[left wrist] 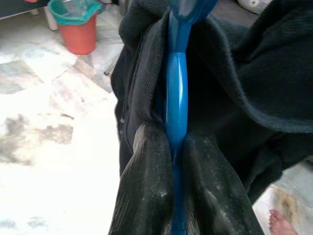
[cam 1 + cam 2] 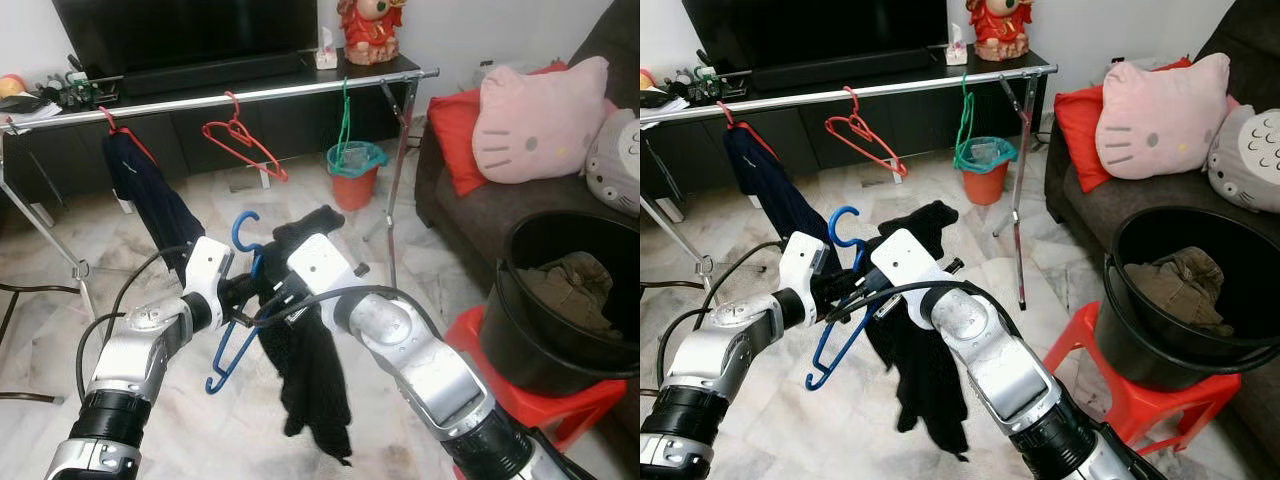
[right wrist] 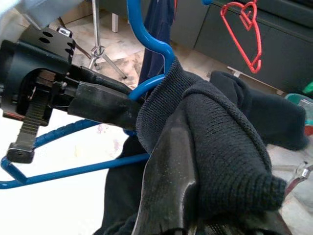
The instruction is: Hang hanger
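Four hangers were counted: one blue hanger [image 2: 232, 335] near the arms, plus two red hangers [image 2: 243, 141] and one green hanger [image 2: 345, 120] on the far rail [image 2: 300, 90]. There were two buckets (one black bucket [image 2: 560, 330] at right, one orange bucket [image 2: 354, 175] farther off) and one red stool [image 2: 530, 405].

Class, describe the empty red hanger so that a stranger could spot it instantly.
Find the long silver rail in front of the dark TV cabinet. Near its middle hangs the red hanger. Unlike the one holding a navy garment, it is bare and tilted.
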Controlling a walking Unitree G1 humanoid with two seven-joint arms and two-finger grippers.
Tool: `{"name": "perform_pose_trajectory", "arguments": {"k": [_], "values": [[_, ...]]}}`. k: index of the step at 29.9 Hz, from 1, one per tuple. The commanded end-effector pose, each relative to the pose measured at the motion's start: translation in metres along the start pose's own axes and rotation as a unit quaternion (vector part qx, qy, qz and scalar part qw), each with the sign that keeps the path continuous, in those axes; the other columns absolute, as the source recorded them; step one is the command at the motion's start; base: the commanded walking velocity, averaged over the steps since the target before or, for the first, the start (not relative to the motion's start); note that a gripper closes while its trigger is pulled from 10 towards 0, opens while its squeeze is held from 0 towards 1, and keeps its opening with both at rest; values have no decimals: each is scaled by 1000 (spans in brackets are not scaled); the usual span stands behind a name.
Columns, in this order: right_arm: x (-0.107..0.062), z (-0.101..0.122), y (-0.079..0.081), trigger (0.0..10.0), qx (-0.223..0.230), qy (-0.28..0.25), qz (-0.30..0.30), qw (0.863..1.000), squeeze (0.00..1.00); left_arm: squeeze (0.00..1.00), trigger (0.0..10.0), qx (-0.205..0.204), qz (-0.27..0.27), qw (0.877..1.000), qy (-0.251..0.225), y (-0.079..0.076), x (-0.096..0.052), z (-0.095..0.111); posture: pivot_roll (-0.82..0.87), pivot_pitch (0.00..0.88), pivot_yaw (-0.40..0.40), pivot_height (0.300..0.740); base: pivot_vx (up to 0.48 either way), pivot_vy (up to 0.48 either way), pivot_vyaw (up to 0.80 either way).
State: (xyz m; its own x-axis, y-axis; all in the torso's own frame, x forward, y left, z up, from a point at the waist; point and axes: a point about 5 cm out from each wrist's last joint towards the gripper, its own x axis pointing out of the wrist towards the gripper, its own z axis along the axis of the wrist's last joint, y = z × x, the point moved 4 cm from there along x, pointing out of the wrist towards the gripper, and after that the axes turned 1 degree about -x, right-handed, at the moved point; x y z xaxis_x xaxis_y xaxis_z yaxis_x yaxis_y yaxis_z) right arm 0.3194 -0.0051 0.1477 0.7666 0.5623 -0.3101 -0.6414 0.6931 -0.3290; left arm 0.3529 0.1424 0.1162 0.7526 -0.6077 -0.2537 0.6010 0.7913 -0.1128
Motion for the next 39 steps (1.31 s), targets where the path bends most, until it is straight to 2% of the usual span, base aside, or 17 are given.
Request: {"name": "perform_pose_trajectory", "arguments": {"k": [1, 2, 3, 5, 6, 7, 12, 18, 25, 33, 39], "values": [[0, 3, -4, 10000, 1, -7, -10, 1000, 0, 0, 10000, 12, -13, 1000, -12, -3, -3, 10, 7, 0, 79, 740, 0, 0, 0], [0, 3, -5, 10000, 4, -7, -14, 1000, 55, 0, 10000, 11, -14, 1000, -11, -3, -3, 9, 5, 0, 82, 740, 0, 0, 0], [1, 3, -5, 10000, 5, -8, -15, 1000, 592, 0, 10000, 11, -15, 1000, -10, -3, -3, 9, 4, 0, 83, 740, 0, 0, 0], [1, 4, -4, 10000, 7, -9, -14, 1000, 592, 0, 10000, 11, -15, 1000, -10, -3, -3, 9, 4, 0, 83, 740, 0, 0, 0], [1, 5, -2, 10000, 6, -11, -9, 1000, 965, 0, 10000, 11, -15, 1000, -10, -3, -3, 9, 4, 0, 83, 740, 0, 0, 0], [1, 4, 3, 10000, -1, -10, 5, 1000, 1000, 0, 10000, 11, -17, 1000, -11, -3, -2, 10, 4, 0, 85, 740, 0, 0, 0], [0, 0, 10, 10000, -9, -3, 19, 1000, 1000, 0, 10000, 11, -21, 1000, -12, -4, -3, 11, 7, 0, 86, 740, 0, 0, 0], [-1, -13, 16, 10000, -40, 22, 35, 998, 1000, 0, 10000, 9, -19, 1000, -13, -3, -4, 10, 7, 0, 86, 740, 0, 0, 0], [-2, -16, 17, 10000, -49, 31, 37, 998, 1000, 0, 10000, 5, -16, 1000, -16, -2, -4, 10, 7, 0, 89, 740, 0, 0, 0], [-3, -20, 12, 10000, -44, 39, 22, 998, 1000, 0, 10000, 0, -8, 1000, -19, 1, -4, 11, 7, 0, 89, 740, 0, 0, 0], [-6, -33, 12, 10000, -38, 65, 34, 997, 1000, 0, 10000, -4, -4, 1000, -18, 3, -3, 11, 5, 0, 94, 740, 0, 0, 0]]}}
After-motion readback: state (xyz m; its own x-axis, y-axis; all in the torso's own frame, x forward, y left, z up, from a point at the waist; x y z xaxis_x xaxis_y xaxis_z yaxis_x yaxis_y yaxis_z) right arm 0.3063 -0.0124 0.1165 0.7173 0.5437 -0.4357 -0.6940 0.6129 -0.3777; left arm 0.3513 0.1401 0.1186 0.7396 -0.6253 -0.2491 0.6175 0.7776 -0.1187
